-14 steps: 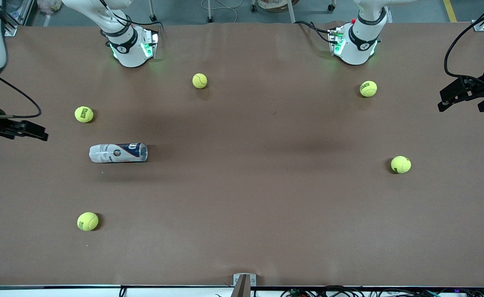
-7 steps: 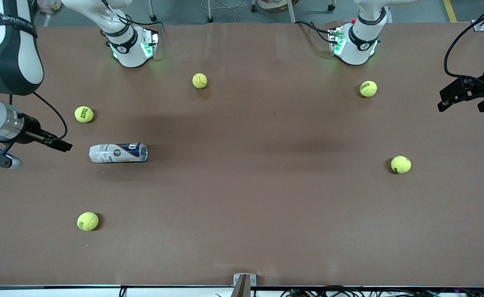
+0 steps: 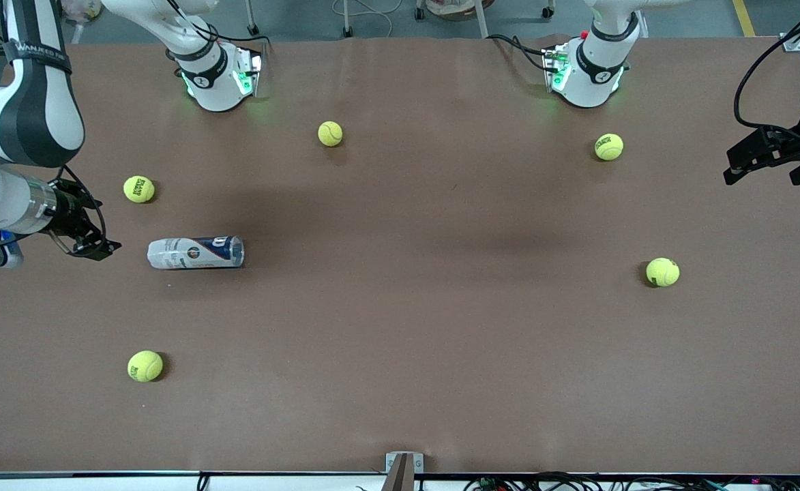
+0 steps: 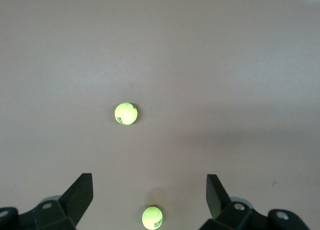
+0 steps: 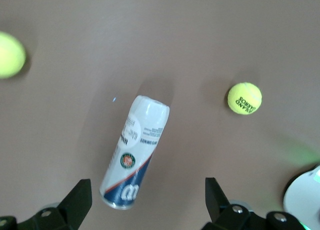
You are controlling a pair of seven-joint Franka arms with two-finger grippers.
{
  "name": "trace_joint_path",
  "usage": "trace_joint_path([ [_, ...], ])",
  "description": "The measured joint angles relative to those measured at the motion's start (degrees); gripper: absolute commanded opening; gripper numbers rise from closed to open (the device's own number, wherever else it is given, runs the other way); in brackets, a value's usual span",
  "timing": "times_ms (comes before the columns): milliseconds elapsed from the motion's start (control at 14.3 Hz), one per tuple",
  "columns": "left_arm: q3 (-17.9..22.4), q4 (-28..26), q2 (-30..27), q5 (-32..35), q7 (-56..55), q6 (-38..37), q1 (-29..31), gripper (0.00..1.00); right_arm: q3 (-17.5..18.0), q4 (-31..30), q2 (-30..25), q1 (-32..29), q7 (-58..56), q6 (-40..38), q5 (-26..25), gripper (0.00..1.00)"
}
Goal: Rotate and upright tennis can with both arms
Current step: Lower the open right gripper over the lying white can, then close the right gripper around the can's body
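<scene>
Lying on its side on the brown table (image 3: 400,341) toward the right arm's end: the tennis can (image 3: 196,252). Hovering just beside its white end, fingers spread apart and empty: the right gripper (image 3: 93,239). Sitting scattered around: five tennis balls, nearest one (image 3: 138,189) unobstructing. Waiting over the table's edge, jaws apart: the left gripper (image 3: 768,164).

tennis can (image 3: 196,252) lying flat, table (image 3: 400,327)

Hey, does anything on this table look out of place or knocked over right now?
Yes. The tennis can lies on its side at the right arm's end of the table, not upright, and five tennis balls sit scattered loose around it. Nothing looks damaged.
</scene>
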State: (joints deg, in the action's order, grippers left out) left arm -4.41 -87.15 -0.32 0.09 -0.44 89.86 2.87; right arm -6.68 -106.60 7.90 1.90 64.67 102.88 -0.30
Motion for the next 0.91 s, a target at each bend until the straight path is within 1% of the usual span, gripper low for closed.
trace_joint_path([
  [210,0.0,0.0,0.0,0.0,0.0,0.0,0.0,1.0,-0.2,-4.8,0.0,-1.6,6.7,7.0,0.0,1.0],
  [560,0.0,0.0,0.0,0.0,0.0,0.0,0.0,1.0,-0.4,-18.0,0.4,-4.2,9.1,23.6,0.0,1.0],
  [630,0.0,0.0,0.0,0.0,0.0,0.0,0.0,1.0,-0.3,-19.7,0.6,-4.1,10.1,25.8,0.1,1.0],
  [770,0.0,0.0,0.0,0.0,0.0,0.0,0.0,1.0,0.3,-20.7,1.5,-3.3,13.1,28.0,0.1,1.0],
  [911,0.0,0.0,0.0,0.0,0.0,0.0,0.0,1.0,0.7,-20.7,2.8,-0.8,17.7,29.6,0.1,1.0],
])
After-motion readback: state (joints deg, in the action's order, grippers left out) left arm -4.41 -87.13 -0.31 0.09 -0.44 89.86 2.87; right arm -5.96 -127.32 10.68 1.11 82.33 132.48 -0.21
